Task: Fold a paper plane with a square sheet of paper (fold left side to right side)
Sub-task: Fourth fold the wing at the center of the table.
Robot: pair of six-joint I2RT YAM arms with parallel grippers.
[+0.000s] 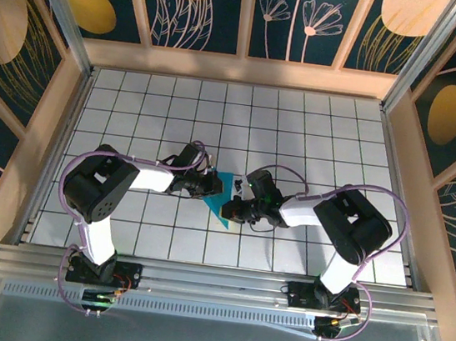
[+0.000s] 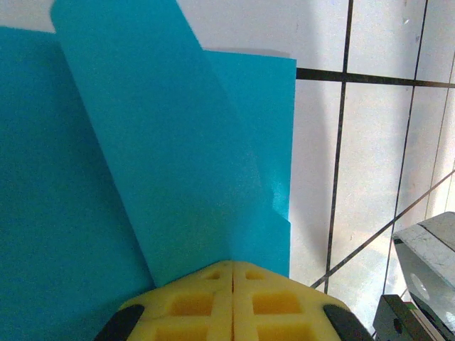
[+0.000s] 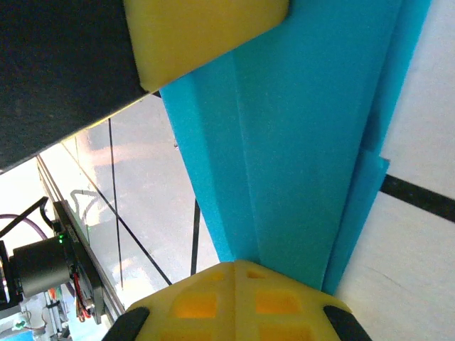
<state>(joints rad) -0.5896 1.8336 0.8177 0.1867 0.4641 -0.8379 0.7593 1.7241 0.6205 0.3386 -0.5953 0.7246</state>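
Turquoise and partly folded, the square sheet of paper [image 1: 222, 203] lies mid-table between both arms. The left gripper [image 2: 233, 268] is pinched closed on a lifted flap, and the right gripper [image 3: 234, 267] is clamped on the opposite edge. The left-to-right fold looks underway. The next move likely means carrying the flap across, aligning the edges, then pressing the crease.

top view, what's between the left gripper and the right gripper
The square sheet of paper, partly folded, fills the gap between left gripper and right gripper, seen from the top view.
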